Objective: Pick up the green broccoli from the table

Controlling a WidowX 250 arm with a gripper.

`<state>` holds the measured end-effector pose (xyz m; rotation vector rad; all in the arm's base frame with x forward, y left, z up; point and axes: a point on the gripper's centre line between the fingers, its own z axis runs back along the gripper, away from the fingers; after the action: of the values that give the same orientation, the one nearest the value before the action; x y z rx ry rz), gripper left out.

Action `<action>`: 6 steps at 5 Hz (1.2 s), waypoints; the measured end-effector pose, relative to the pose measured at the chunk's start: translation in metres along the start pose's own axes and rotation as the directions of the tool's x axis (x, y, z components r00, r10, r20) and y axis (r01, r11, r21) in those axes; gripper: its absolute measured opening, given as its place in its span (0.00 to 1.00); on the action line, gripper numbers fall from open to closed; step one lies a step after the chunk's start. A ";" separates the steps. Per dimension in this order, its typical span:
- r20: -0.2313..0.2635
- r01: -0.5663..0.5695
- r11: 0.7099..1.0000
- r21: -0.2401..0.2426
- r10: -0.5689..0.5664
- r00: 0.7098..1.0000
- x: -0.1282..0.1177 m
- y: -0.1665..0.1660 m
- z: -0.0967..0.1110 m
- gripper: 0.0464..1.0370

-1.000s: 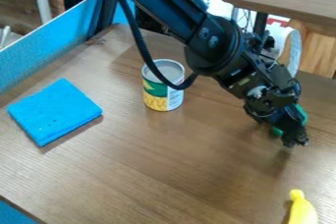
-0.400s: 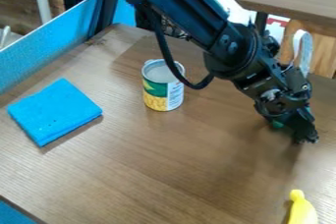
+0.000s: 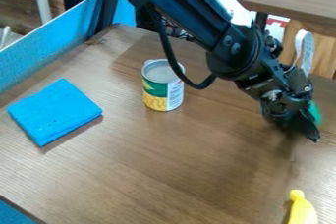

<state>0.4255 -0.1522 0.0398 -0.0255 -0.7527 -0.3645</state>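
Bright, diffuse light, soft shadows beside the folded blue cloth and yellow object.

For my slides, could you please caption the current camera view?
Robot gripper near a green object at a wooden table with can, blue cloth and yellow object.

Cam above tabletop at mid dist., looking down at a slant twd arm.

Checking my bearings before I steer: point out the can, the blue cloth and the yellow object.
can (image 3: 162, 88): camera view, side label
blue cloth (image 3: 55, 110): camera view, top face
yellow object (image 3: 302, 212): camera view, thicker part
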 end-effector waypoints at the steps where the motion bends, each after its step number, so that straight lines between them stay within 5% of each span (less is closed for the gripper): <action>1: 0.003 0.006 1.000 -0.001 -0.006 1.000 -0.002 0.000 0.001 0.26; 3: 0.000 0.007 1.000 0.024 -0.007 1.000 -0.008 0.004 0.013 0.26; 5: 0.105 -0.034 0.999 0.043 0.030 0.994 0.007 0.014 0.068 0.26; 6: 0.129 -0.083 0.996 0.037 0.077 0.989 -0.008 0.018 0.103 0.26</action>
<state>0.3575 -0.1173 0.1120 -0.0396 -0.8832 -0.2723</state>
